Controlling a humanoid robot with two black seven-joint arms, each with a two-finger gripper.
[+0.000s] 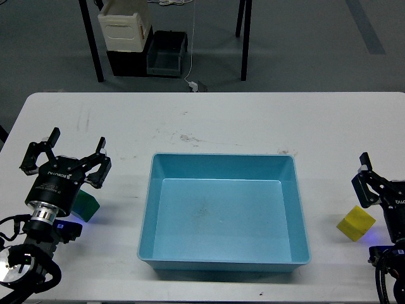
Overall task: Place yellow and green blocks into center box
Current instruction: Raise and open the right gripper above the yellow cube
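Observation:
The dark green block [87,206] lies on the white table left of the center box [147,209], partly hidden under my left gripper [66,156]. That gripper hovers just above and behind the block with its fingers spread wide and nothing between them. The yellow block [355,223] sits tilted on the table right of the box. My right gripper [397,178] stands beside and slightly behind it at the frame's right edge. Only its left finger [368,180] shows, splayed outward and clear of the block. The light-blue box is empty.
The white table [215,120] stretches behind the box, with faint scuff marks. Beyond its far edge stand black table legs [92,44], a cream crate [125,25] on a dark grey bin [166,54], and a hanging cable [192,44].

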